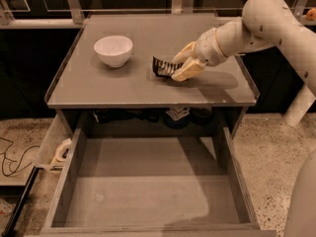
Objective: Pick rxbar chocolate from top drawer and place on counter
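The rxbar chocolate (163,67), a black wrapper with white lettering, is held on edge just above the counter (123,90), right of centre. My gripper (177,68) is shut on its right end, reaching in from the right on the white arm. Its cream fingers (184,71) pinch the wrapper from front and back. The bar's lower edge is very close to the counter surface; I cannot tell if it touches. The top drawer (148,191) stands pulled wide open below the counter front, and its grey floor holds nothing.
A white bowl (113,50) sits on the counter's left half. A narrow pale side tray (54,149) with a tape roll hangs at the drawer's left. Dark items (173,116) lie on the shelf under the counter. Speckled floor lies to the right.
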Action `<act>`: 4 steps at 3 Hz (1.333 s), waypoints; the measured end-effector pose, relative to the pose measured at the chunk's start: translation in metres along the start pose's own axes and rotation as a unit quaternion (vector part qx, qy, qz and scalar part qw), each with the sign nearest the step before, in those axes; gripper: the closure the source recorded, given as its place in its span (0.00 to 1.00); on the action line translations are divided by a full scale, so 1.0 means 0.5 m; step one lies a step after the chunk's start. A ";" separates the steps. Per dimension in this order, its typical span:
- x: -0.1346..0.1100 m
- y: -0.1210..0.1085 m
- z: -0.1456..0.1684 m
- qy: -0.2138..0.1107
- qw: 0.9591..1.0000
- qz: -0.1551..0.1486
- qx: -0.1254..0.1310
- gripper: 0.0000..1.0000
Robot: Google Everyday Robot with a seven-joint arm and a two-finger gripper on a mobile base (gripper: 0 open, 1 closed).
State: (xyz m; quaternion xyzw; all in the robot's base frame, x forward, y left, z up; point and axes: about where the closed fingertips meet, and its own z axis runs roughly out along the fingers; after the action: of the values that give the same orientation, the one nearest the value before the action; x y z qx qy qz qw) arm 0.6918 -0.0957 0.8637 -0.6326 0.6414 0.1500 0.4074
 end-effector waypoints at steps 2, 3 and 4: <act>0.001 -0.002 0.002 0.000 1.000 0.001 0.000 0.58; 0.001 -0.002 0.002 0.000 1.000 0.001 0.000 0.35; 0.001 -0.002 0.002 0.000 1.000 0.001 0.000 0.12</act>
State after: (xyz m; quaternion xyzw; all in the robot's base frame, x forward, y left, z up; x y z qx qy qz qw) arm 0.6930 -0.0957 0.8630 -0.6320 0.6419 0.1504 0.4073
